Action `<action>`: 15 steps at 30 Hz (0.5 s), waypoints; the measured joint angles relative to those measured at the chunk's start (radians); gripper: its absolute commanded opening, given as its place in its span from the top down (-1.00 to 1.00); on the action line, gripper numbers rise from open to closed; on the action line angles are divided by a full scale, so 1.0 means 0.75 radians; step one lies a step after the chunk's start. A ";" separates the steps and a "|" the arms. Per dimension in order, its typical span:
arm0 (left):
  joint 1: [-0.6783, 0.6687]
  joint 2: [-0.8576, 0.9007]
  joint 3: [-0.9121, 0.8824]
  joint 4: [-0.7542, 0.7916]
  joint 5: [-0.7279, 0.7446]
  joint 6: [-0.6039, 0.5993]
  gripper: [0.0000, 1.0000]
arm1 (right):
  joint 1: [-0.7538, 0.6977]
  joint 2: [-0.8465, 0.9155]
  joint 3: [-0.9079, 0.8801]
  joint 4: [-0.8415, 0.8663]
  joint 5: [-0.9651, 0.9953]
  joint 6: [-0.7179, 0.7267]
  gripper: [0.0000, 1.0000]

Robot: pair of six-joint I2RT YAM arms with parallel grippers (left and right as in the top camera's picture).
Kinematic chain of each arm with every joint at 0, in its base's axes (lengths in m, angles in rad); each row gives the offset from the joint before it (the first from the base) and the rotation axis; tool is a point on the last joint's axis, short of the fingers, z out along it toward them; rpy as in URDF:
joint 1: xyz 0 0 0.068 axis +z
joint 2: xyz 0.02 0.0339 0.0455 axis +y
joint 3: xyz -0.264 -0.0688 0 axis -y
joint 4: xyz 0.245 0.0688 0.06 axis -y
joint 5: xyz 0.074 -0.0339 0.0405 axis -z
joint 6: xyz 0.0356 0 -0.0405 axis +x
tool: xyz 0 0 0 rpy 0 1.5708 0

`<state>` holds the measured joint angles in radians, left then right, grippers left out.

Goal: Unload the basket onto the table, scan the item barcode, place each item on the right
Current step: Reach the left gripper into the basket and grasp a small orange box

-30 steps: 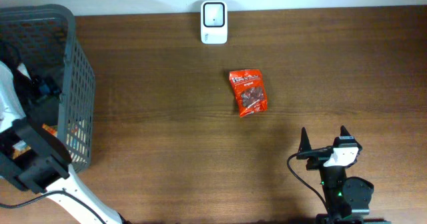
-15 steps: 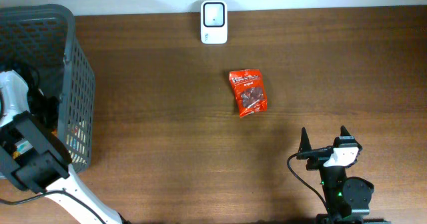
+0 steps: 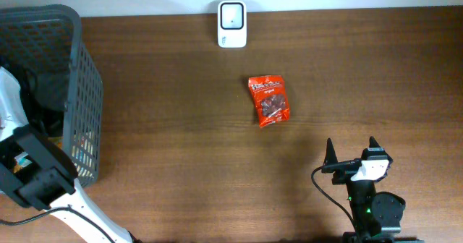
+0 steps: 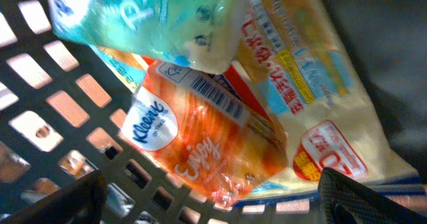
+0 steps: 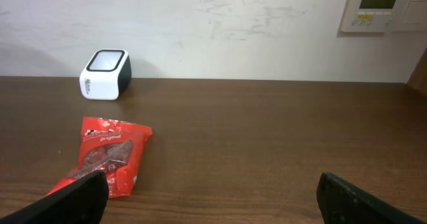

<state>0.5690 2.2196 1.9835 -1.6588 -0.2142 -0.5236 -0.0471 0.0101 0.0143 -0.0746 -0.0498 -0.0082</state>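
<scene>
My left gripper (image 4: 213, 214) is down inside the grey mesh basket (image 3: 83, 77), jaws wide open, nothing between them. Just ahead of it lies an orange Kleenex pack (image 4: 200, 144) with its barcode (image 4: 215, 99) facing up. A teal pack (image 4: 153, 17) and a yellow snack bag (image 4: 313, 84) lie around it. The white barcode scanner (image 3: 231, 24) stands at the table's far edge. A red snack bag (image 3: 269, 100) lies flat mid-table. My right gripper (image 3: 352, 155) rests open near the front edge, the red snack bag (image 5: 107, 156) ahead of it to the left, untouched.
The basket wall (image 4: 40, 104) closes in on the left gripper's left side and below it. In the right wrist view the scanner (image 5: 105, 65) sits against a white wall (image 5: 233, 24). Bare wooden table (image 3: 181, 142) lies between the basket and the red bag.
My left arm has shifted a little inside the basket. The right arm, the red bag and the scanner have not moved.
</scene>
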 measured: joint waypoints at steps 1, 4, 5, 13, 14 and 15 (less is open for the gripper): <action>0.000 0.000 -0.024 0.004 0.000 -0.033 -0.98 | 0.000 0.000 0.000 0.000 0.000 0.000 -0.97; 0.000 0.000 -0.179 0.132 0.015 -0.127 -0.57 | 0.000 0.000 0.000 0.001 0.000 0.000 -0.97; 0.000 0.000 -0.215 0.178 0.026 -0.146 -0.33 | 0.000 0.000 0.000 0.000 0.000 0.001 -0.97; -0.005 -0.005 -0.223 0.273 0.051 -0.176 1.00 | 0.000 0.000 0.000 0.000 0.000 0.001 -0.97; -0.004 -0.005 -0.210 0.263 0.053 -0.171 1.00 | 0.000 0.000 0.000 0.000 0.000 0.000 -0.97; -0.004 -0.005 -0.182 0.247 0.055 -0.166 1.00 | 0.000 0.000 0.000 0.001 0.000 -0.001 -0.97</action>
<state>0.5659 2.2162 1.8469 -1.4734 -0.1726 -0.6479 -0.0471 0.0101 0.0143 -0.0742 -0.0498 -0.0090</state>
